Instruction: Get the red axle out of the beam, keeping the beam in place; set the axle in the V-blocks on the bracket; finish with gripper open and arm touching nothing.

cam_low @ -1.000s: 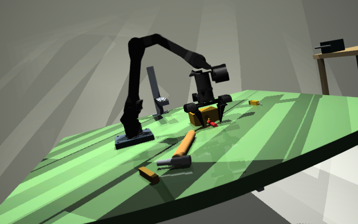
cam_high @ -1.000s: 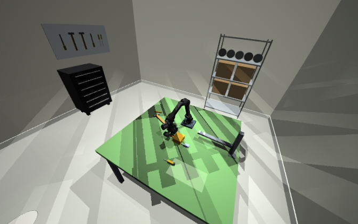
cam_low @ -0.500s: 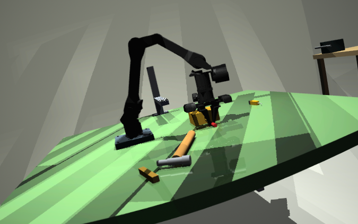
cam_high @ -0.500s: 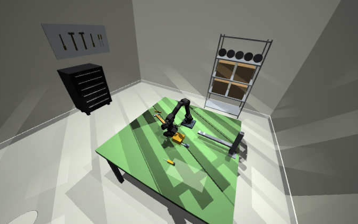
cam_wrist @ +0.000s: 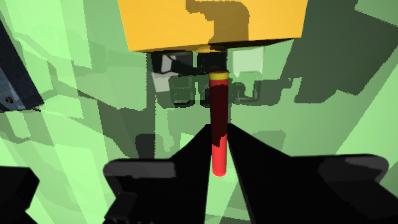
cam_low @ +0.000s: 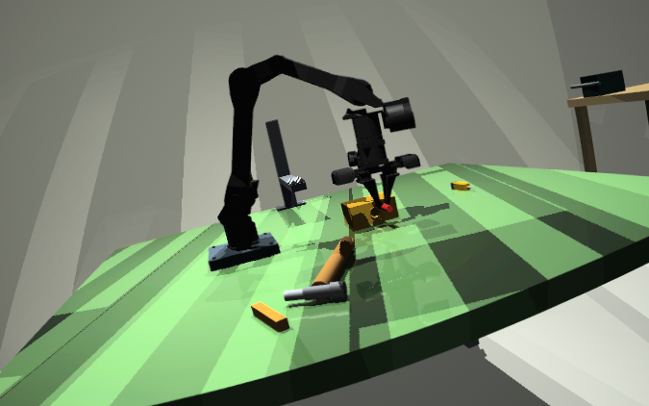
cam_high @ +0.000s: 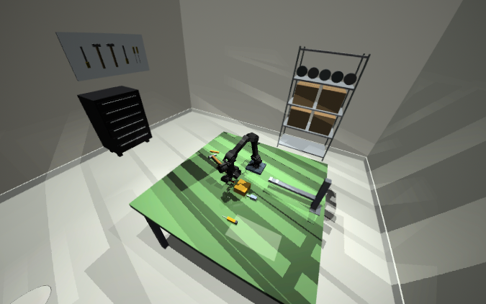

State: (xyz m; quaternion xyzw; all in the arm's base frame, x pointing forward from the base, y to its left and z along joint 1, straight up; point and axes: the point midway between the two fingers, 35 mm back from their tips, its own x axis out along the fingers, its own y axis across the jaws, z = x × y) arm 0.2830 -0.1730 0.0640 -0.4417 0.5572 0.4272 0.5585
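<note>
The exterior view shows the red end of the axle (cam_low: 387,207) (cam_wrist: 219,150) at the near face of the beam (cam_high: 242,187) (cam_low: 357,215) (cam_wrist: 170,25); the wrist view adds a yellow band at the other visible end. The pincer (cam_high: 232,181) (cam_low: 383,204) (cam_wrist: 218,128) is closed on the axle. Whether any length remains inside the beam cannot be told.

The bracket (cam_high: 320,194) (cam_low: 278,151) stands well apart, its long rail visible only from the top. The tabletop (cam_high: 183,211) (cam_low: 397,267) (cam_wrist: 75,125) is green, striped with shadow (heavily, I note). Behind it, the top view records a black drawer cabinet (cam_high: 123,113), a tool board (cam_high: 112,37) and a shelf rack (cam_high: 323,83); the exterior view alone records a wooden bench (cam_low: 629,92).

Count: one axle, one beam, one bracket, one hammer (cam_high: 216,160) (cam_low: 334,267), one yellow-handled screwdriver (cam_high: 231,219) (cam_low: 461,186), one small orange bar (cam_high: 214,151) (cam_low: 269,317); six hung tools, five dark discs (cam_high: 324,74), four boxes (cam_high: 333,100).
</note>
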